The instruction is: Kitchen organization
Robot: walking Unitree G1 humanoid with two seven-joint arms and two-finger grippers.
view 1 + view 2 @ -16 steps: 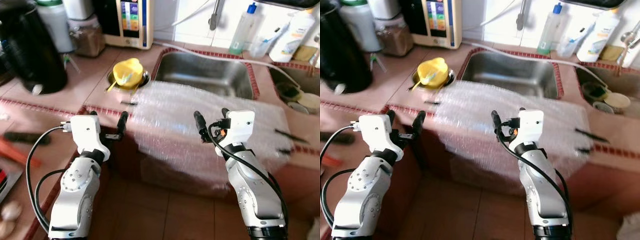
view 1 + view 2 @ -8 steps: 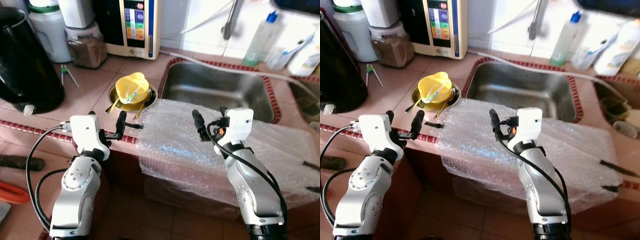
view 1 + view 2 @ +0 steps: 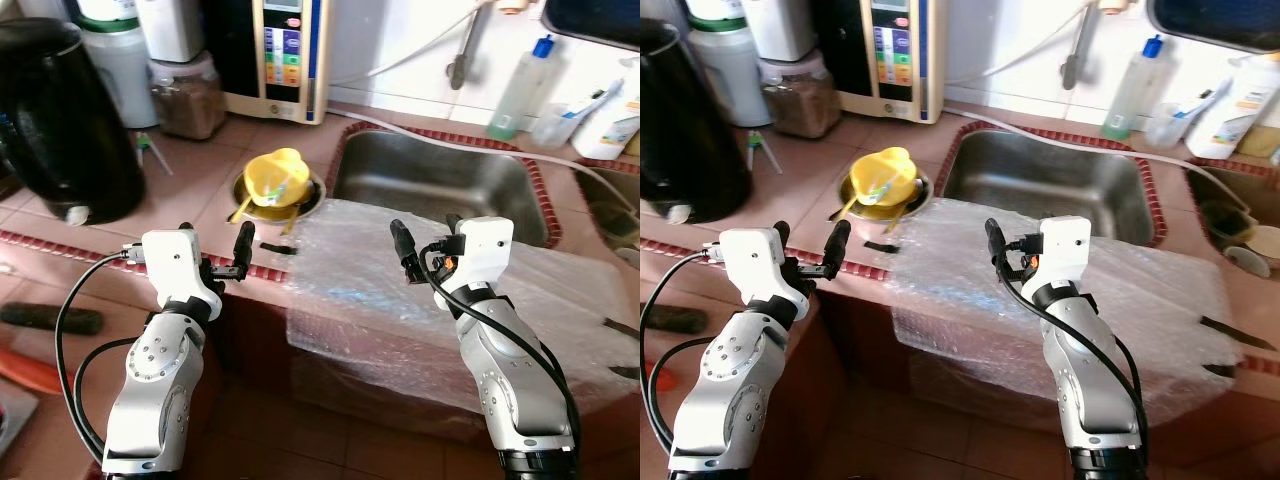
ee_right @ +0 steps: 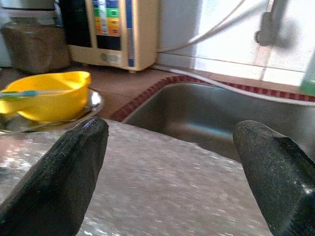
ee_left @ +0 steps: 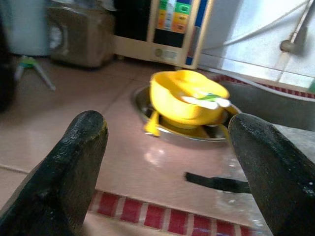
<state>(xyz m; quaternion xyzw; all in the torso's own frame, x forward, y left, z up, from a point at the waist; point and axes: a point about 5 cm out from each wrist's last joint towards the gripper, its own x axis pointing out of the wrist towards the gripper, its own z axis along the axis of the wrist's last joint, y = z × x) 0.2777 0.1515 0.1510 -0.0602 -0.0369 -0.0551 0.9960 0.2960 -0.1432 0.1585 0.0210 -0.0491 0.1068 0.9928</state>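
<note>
While 2 grippers gape, 1 yellow bowl (image 3: 275, 177) holds perhaps 1 utensil.

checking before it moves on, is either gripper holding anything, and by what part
Nothing is held: the left gripper and the right gripper are both open and empty.

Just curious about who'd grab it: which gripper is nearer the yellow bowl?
Left. The left gripper hovers just in front of the yellow bowl; the right gripper is over the bubble wrap, farther off.
</note>
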